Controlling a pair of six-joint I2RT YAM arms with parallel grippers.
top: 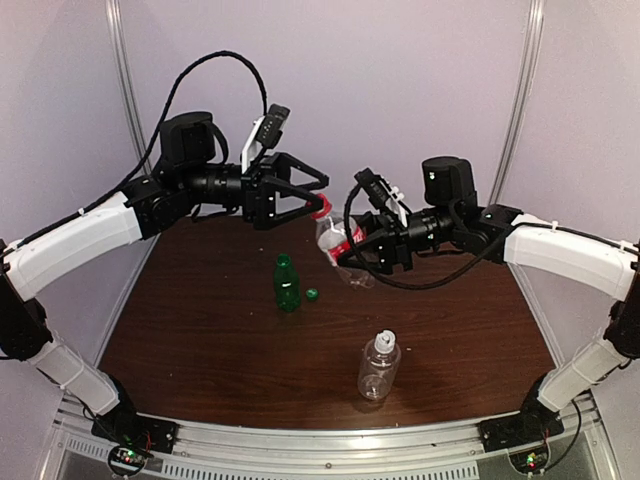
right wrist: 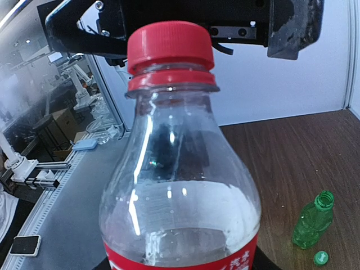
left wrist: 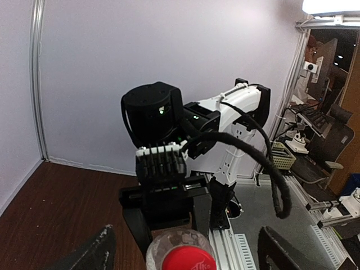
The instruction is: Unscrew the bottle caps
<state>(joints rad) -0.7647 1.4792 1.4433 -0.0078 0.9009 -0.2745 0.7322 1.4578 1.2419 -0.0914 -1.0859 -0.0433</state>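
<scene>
Left gripper [top: 312,196] stands wide open, its two fingers [left wrist: 93,254] on either side of the round red plastic screw cap [left wrist: 185,260] and, in the left wrist view, clear of it. The landmark is the short clear plastic bottle with a red label [top: 334,238], held tilted above the dark brown table [top: 200,330] with its cap pointing at the left gripper.

Just left of and below this bottle stands the slim green plastic bottle [top: 287,282], upright and with an open neck. Its small green cap [top: 312,294] lies on the table beside it.

Right gripper [top: 352,256] is closed on the lower body of the red-labelled bottle. Nearer the arm bases, and a little to the right, stands the larger clear ribbed plastic bottle [top: 379,368], upright, with its white-grey cap [top: 385,341] in place.

Progress, as judged: one cap of three is off. The red one is seated on its neck and about to be gripped, and the white-grey one is untouched.

Not shown: the right gripper's fingers, which are masked by the bottle in the right wrist view, and the bottle's base, which is cut off there. Whether the red cap has loosened at all cannot be told.
</scene>
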